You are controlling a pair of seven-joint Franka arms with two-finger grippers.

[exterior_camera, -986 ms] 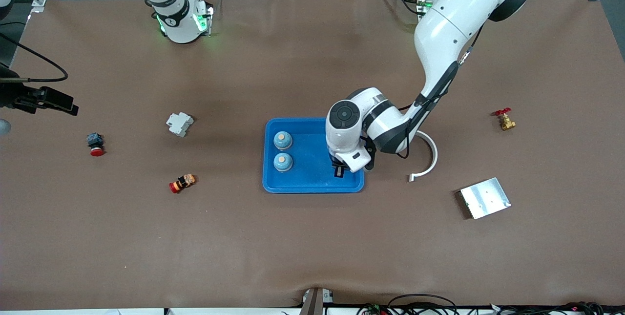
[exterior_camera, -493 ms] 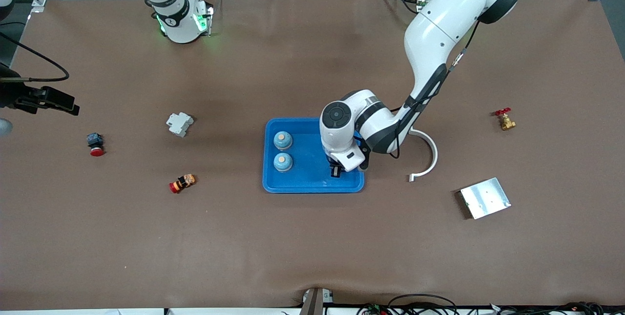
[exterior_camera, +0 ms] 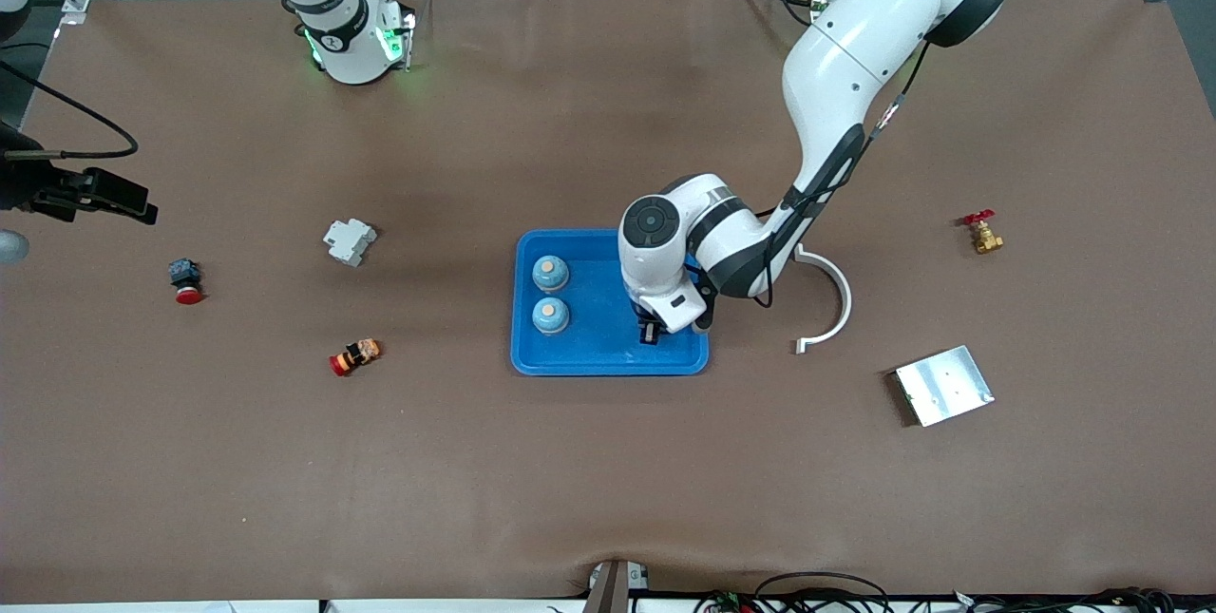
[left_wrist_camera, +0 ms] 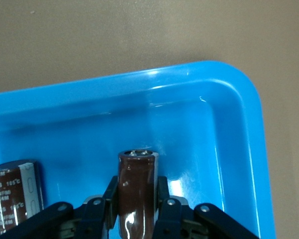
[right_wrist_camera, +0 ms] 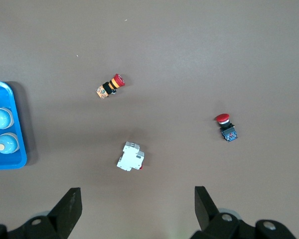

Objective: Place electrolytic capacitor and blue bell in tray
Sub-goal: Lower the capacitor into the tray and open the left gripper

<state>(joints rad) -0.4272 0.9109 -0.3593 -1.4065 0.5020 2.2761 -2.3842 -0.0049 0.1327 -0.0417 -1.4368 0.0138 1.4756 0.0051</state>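
The bright-blue tray (exterior_camera: pixel 608 363) lies mid-table. Two blue bells (exterior_camera: pixel 550 272) (exterior_camera: pixel 550 315) stand in it at the right arm's end, one nearer the front camera. My left gripper (exterior_camera: pixel 652 333) is down in the tray at the left arm's end, shut on a brown electrolytic capacitor (left_wrist_camera: pixel 136 174) held between its fingers (left_wrist_camera: pixel 163 191) near the tray's corner (left_wrist_camera: pixel 239 124). A second brown capacitor (left_wrist_camera: pixel 12 196) lies in the tray beside it. My right gripper (right_wrist_camera: pixel 137 199) is open and empty, high over the table; the right arm waits. The bells (right_wrist_camera: pixel 0 119) and the tray (right_wrist_camera: pixel 10 162) also show in the right wrist view.
A white breaker (exterior_camera: pixel 350 240), a red button on a dark body (exterior_camera: pixel 186 280) and a red-and-orange button (exterior_camera: pixel 354 355) lie toward the right arm's end. A white curved piece (exterior_camera: pixel 828 267), a silver plate (exterior_camera: pixel 943 385) and a brass valve (exterior_camera: pixel 983 233) lie toward the left arm's end.
My left gripper has shifted a little toward the right arm's end inside the tray, still holding the capacitor. The right arm has not moved.
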